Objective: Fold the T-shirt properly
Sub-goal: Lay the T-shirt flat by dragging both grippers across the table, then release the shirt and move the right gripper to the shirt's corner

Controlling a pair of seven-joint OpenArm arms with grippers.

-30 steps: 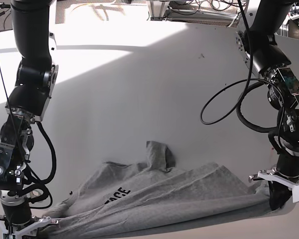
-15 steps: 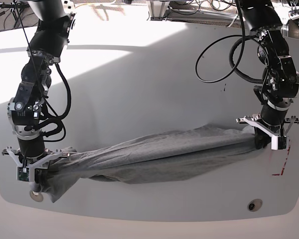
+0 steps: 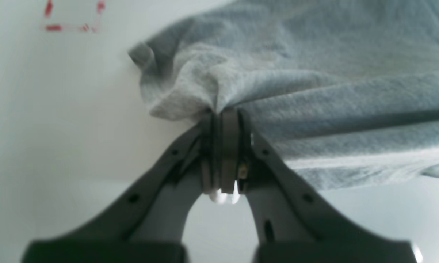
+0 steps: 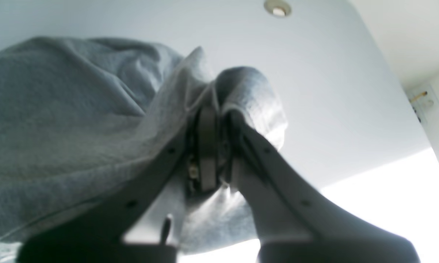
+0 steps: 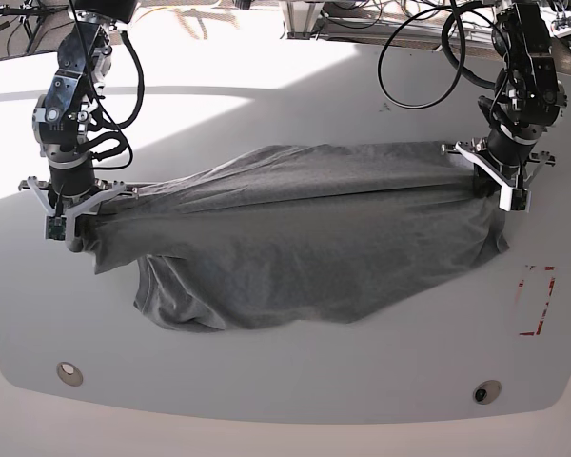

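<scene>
The large heather-grey cotton T-shirt [image 5: 305,243] is hanging as a broad sheet between the 2 arms, spanning the white rounded tabletop [image 5: 266,114] from one side to the other. Its upper edge is running taut between the 2 grips, while the lower part is spreading out below that edge, with a rounded lobe drooping toward the near side of the tabletop under the right arm. Whether the lower cloth is resting on the surface or hanging just above it cannot be told.

The left gripper [image 5: 496,184], on the right of the base view, is pinching one upper corner of the T-shirt. In the left wrist view the 2 dark fingers [image 3: 229,146] are pressing flat together, with the grey fabric [image 3: 314,91] bunching out from their tips and fanning away to the right; a small fold of cloth is sticking out to the left of the tips.

The right gripper [image 5: 69,219], on the left of the base view, is clamping the opposite upper corner. In the right wrist view its fingers [image 4: 207,146] are closing fully on a gathered ridge of cloth [image 4: 77,128], which is wrapping over the fingertips and draping down to the left and beneath them.

A red outlined rectangle [image 5: 536,300] is marking the tabletop near the left arm, apart from the cloth.
</scene>
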